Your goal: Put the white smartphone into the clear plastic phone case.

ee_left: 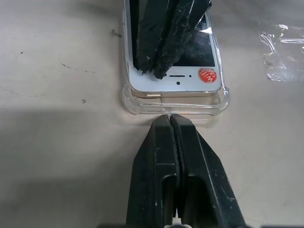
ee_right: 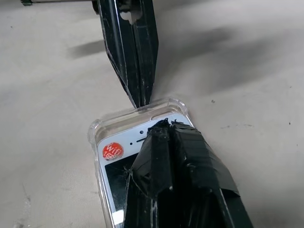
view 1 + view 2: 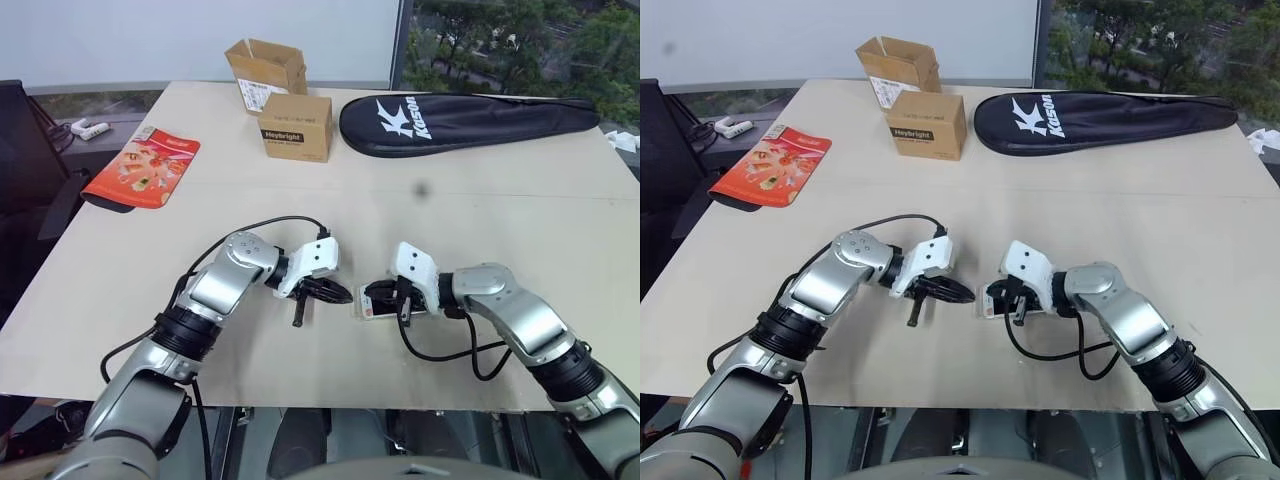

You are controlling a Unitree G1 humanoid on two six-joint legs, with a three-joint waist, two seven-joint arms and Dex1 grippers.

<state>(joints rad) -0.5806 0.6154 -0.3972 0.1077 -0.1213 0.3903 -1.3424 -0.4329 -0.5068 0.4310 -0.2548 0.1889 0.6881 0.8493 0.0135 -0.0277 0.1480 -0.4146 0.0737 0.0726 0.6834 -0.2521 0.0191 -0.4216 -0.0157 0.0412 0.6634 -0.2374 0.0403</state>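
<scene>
1. Two cardboard boxes stand at the table's (image 3: 520,230) far side: an opened one (image 3: 265,66) and, just in front, a shut one (image 3: 297,126) printed "Heybright".
2. Beside them lies a black racket cover (image 3: 465,122) marked "Kason"; an orange packet (image 3: 141,167) lies at the far left edge.
3. Near the front edge, the white smartphone (image 1: 176,71) sits in the clear plastic phone case (image 1: 142,105), a red "WiFi" sticker (image 1: 207,75) by its earpiece.
4. Fingers closed on nothing, the left gripper (image 1: 170,118) touches the case's end wall.
5. Closed and empty too, the right gripper (image 2: 164,127) presses on the phone's face, covering much of the screen.
6. A scrap of clear film (image 1: 284,51) lies near the case.
</scene>
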